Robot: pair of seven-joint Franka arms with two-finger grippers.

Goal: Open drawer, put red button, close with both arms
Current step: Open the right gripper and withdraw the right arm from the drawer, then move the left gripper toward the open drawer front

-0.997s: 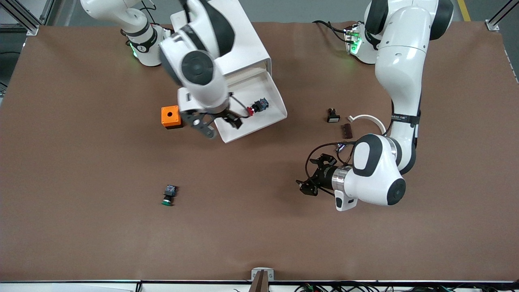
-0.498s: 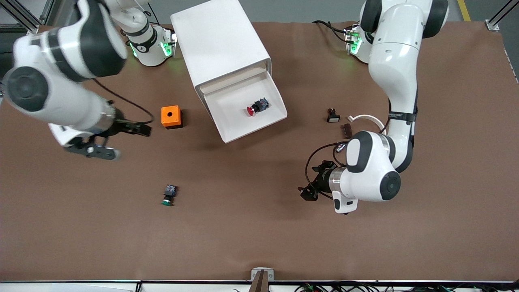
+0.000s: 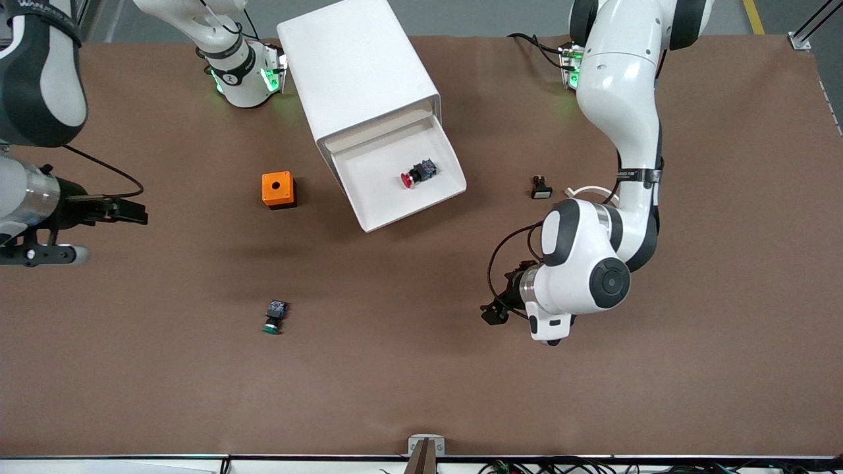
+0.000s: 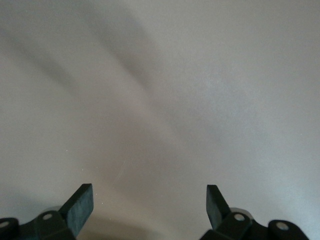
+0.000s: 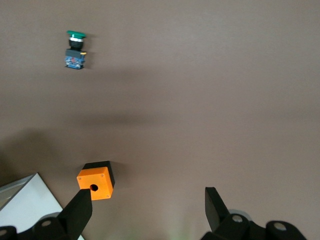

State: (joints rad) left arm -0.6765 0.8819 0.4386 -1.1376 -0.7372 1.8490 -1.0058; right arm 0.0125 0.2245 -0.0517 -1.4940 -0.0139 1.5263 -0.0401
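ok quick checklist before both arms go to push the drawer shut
1. red button lies inside the open drawer: ok
2. Nothing overhangs the drawer's rim: ok
3. right gripper open and empty, over bare table toward the right arm's end: ok
4. left gripper open and empty, over bare table: ok
5. Either gripper lined up at the drawer's front: not ok, both stand well away
6. orange box clear of the drawer's path: ok

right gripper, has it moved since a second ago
Yes. The right gripper, open and empty, has swung off the open drawer, past the orange box, toward the right arm's end of the table.
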